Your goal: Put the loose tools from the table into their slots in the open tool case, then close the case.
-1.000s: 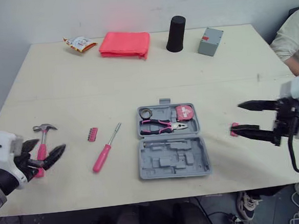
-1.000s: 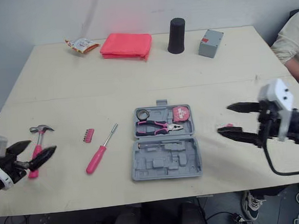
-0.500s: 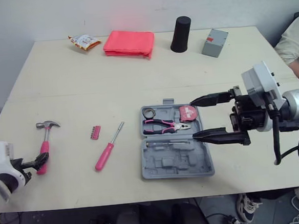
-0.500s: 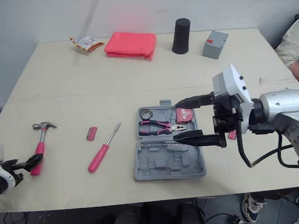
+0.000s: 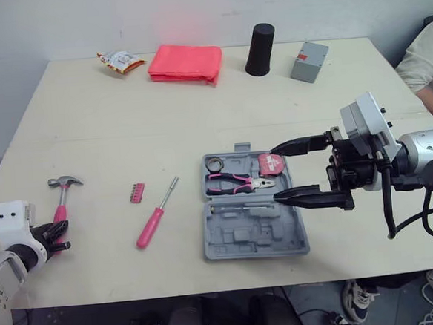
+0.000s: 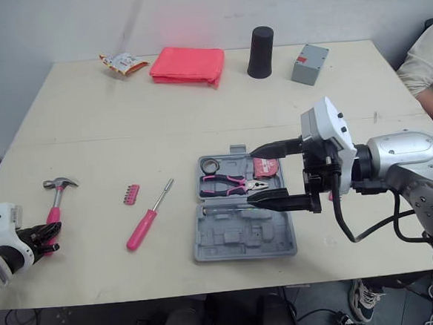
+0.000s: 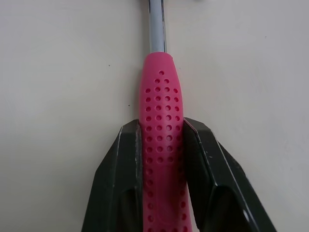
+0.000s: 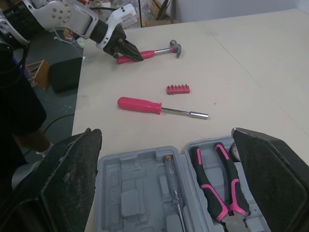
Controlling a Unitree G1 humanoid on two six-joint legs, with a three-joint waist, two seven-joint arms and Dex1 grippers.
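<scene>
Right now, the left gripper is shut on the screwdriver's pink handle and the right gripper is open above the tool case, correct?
Not the screwdriver: the left gripper is shut on the pink handle of the hammer, as the left wrist view shows. The screwdriver lies loose on the table. The right gripper is open above the tool case.

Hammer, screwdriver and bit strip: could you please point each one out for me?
hammer (image 5: 60, 213), left eye view, on its pink grip.
screwdriver (image 5: 150, 227), left eye view, on its pink handle.
bit strip (image 5: 135, 193), left eye view, on its middle.
</scene>
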